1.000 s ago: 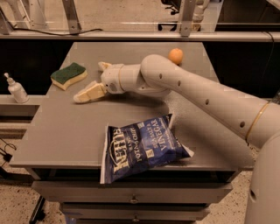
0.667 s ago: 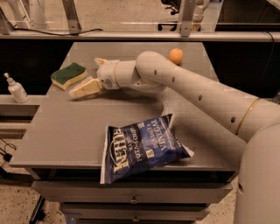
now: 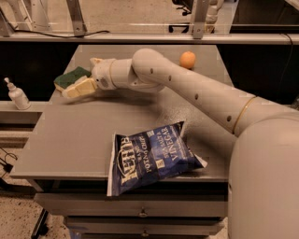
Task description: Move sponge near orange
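Far-left corner of desk [image 3: 70, 140]: gripper [image 3: 80, 87] overlaps sponge [image 3: 70, 77], hiding its near side; contact cannot be made out. Arm [image 3: 201, 93] covers the desk's right edge; its base is cut off right and bottom.

— What kind of place is this?
— A lab or workshop: grey metal bench [image 3: 60, 149] with drawers [image 3: 140, 212], frame legs [image 3: 76, 16] and a cable [image 3: 46, 33] on bare floor [image 3: 131, 11] behind, robot jaws at the bench's far left.

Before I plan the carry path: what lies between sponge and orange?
Camera view: the robot's arm crosses between sponge and orange, its hand at the sponge.
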You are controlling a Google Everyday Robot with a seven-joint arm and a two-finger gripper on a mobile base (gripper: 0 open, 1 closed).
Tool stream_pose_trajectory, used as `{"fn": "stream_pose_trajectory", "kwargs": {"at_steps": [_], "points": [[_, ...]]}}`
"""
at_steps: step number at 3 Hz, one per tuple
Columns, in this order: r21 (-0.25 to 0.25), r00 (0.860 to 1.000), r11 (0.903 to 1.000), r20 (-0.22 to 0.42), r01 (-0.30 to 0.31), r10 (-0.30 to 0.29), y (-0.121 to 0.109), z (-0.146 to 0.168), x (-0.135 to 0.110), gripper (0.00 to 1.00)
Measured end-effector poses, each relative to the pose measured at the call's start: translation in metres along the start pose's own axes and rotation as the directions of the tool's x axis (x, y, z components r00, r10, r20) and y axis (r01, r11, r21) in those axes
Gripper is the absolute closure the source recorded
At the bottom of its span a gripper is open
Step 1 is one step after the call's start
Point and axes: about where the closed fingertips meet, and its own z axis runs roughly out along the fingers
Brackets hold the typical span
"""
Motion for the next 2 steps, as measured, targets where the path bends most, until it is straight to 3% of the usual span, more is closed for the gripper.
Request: {"fn": "stream_pose_trajectory", "kwargs": {"at_steps": [2], "points": [[-0.008,0.999,0.9993,-0.018,-0.036,0.036,0.0023,0.0129,0.0115,0.35]]}}
